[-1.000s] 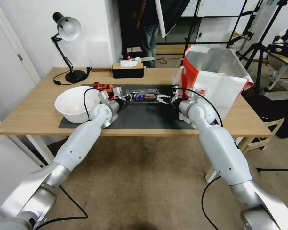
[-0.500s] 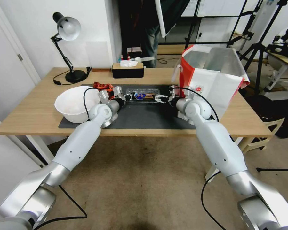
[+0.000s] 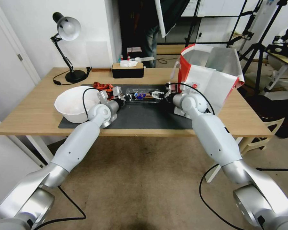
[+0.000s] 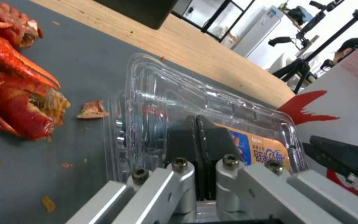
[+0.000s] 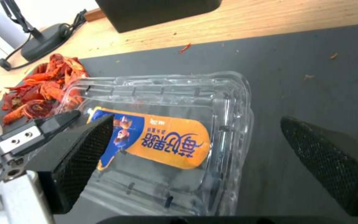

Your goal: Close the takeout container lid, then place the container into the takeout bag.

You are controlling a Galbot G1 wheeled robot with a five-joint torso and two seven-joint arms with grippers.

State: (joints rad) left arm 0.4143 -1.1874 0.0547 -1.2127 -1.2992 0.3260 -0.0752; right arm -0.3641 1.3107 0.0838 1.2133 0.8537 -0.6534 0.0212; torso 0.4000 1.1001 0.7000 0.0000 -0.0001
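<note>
Wooden table (image 3: 35, 108), dark mat (image 3: 144, 116)

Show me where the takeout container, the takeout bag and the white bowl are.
takeout container (image 5: 162, 137), right wrist view, on its orange label.
takeout bag (image 3: 211, 80), head view, on its white front panel.
white bowl (image 3: 67, 111), head view, on its outer wall.

Blue-orange label (image 5: 154, 140) on the lid (image 5: 162, 124) with Chinese characters, too stylised to read, small round red logo (image 3: 194, 85) on the takeout bag (image 3: 211, 76)
</note>
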